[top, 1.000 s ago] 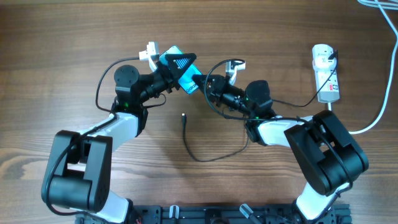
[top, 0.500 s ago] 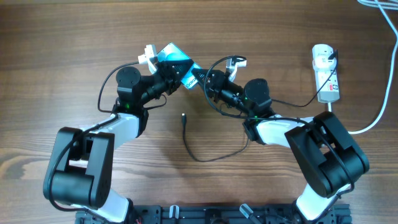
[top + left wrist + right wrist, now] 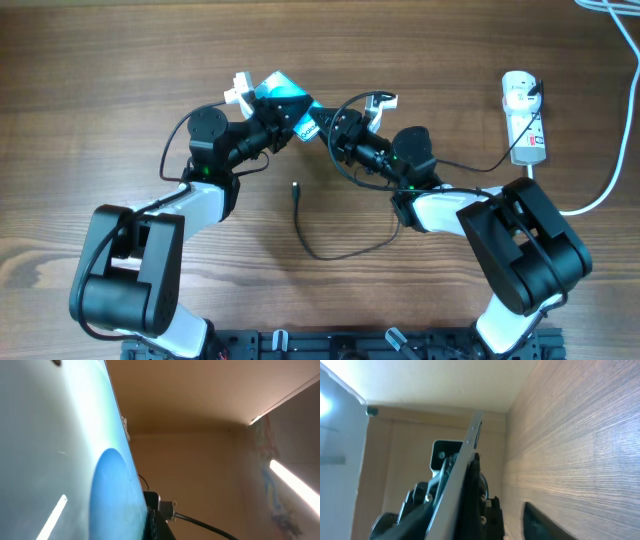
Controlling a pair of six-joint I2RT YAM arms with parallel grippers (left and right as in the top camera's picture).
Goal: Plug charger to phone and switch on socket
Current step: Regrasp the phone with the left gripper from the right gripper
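Observation:
The phone (image 3: 283,98), turquoise with lettering at its lower end, is held up off the table at back centre, tilted. My left gripper (image 3: 270,113) is shut on it; in the left wrist view its screen (image 3: 60,460) fills the left side beside a black finger (image 3: 156,527). My right gripper (image 3: 323,125) stands open at the phone's lower end; in the right wrist view the phone's edge (image 3: 462,470) sits apart from the finger (image 3: 542,520). The charger (image 3: 330,252) lies loose on the table, its plug tip (image 3: 296,187) below the phone. The socket (image 3: 523,125) lies at the right.
A thick white lead (image 3: 612,175) curves along the right edge from the socket. Both arms' bases (image 3: 130,270) (image 3: 525,250) stand at the near side, and the charger's cable loops between them.
My left gripper has shut on the phone. My right gripper has just opened off the phone's lower end. The charger has not moved.

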